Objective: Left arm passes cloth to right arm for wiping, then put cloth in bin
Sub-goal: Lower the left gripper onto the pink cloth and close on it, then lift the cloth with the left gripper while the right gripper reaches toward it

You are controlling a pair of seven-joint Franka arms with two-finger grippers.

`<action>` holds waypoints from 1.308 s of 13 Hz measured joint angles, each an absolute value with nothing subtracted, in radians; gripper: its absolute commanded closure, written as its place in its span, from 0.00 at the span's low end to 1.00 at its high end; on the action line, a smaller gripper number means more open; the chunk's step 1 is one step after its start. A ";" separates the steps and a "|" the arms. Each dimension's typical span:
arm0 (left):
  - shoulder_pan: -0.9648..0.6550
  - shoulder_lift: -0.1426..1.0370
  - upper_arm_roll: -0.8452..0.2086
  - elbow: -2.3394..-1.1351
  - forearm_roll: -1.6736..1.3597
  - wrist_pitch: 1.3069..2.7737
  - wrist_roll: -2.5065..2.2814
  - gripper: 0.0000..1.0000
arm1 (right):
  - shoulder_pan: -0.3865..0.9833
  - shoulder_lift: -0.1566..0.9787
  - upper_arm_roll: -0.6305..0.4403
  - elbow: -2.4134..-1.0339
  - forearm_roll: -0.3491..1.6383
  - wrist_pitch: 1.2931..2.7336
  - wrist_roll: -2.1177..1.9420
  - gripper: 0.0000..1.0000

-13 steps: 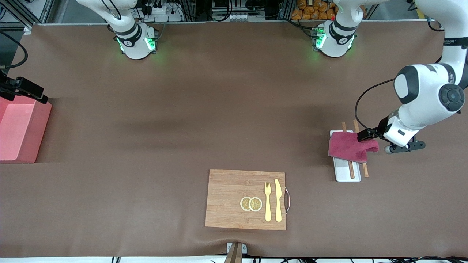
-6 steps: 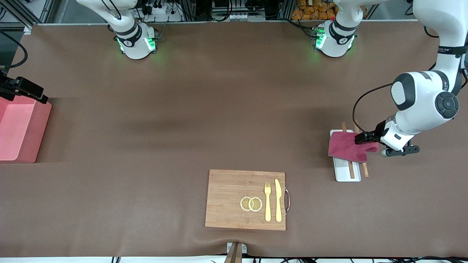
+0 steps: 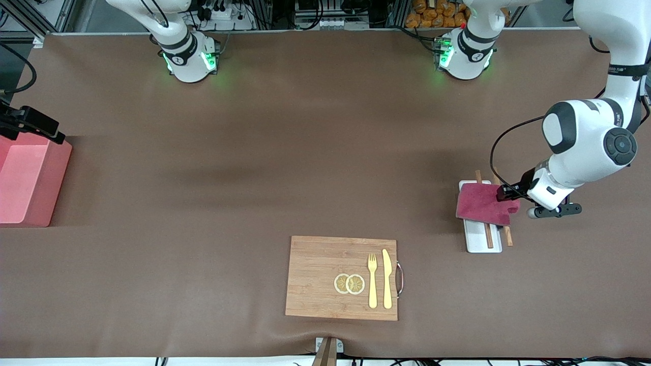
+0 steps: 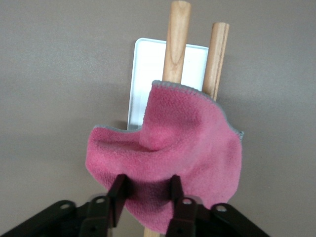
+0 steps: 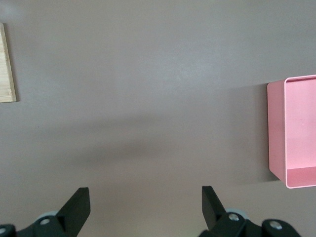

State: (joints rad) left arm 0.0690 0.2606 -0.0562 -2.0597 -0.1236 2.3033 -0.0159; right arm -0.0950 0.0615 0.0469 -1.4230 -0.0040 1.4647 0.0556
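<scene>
The magenta cloth (image 3: 483,204) lies draped over the white tray (image 3: 480,239) and its two chopsticks (image 3: 488,234) toward the left arm's end of the table. My left gripper (image 3: 508,192) is low at the cloth's edge. In the left wrist view its fingers (image 4: 118,190) pinch a bunched fold of the cloth (image 4: 173,143). My right gripper (image 3: 35,124) waits, open and empty, over the pink bin's (image 3: 25,183) rim at the right arm's end. The right wrist view shows its spread jaws (image 5: 143,207) above bare mat and the bin (image 5: 296,133).
A wooden board (image 3: 325,274) with a yellow fork (image 3: 372,279), a knife (image 3: 387,278) and two lemon slices (image 3: 349,283) lies near the table's front edge. A brown mat covers the table.
My left gripper has edged lower and toward the cloth. The cloth's corner at the gripper has drawn in and bunched. The right arm has not moved.
</scene>
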 measured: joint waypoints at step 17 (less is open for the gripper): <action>0.048 0.271 -0.058 -2.027 -0.124 2.301 -0.008 1.00 | -0.095 0.061 0.047 -1.423 -0.004 1.465 0.056 0.00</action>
State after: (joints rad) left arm 0.0484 0.2708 -0.0582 -2.0275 -0.1244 2.3005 -0.0077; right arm -0.0950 0.0615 0.0466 -1.4229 -0.0040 1.4647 0.0556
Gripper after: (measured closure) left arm 0.974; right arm 0.000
